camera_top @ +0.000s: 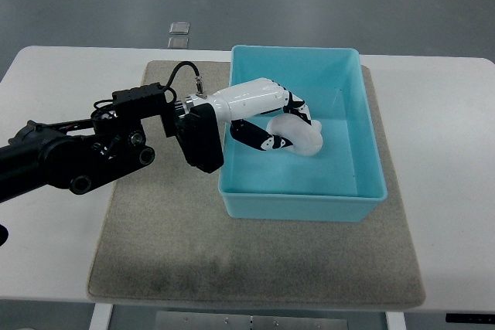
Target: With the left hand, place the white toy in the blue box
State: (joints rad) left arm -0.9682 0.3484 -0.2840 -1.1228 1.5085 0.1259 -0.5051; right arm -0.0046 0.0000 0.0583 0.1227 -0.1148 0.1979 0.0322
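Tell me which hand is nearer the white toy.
Left. The left hand is inside the blue box, fingers wrapped around the white toy. The right hand is not in view.

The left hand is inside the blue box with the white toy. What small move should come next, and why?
Probably open the fingers and let go. The left hand holds the white toy inside the blue box, apparently low near its floor, so release looks like the remaining step.

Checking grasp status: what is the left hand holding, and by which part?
The left hand holds the white toy by its left end, over the blue box.
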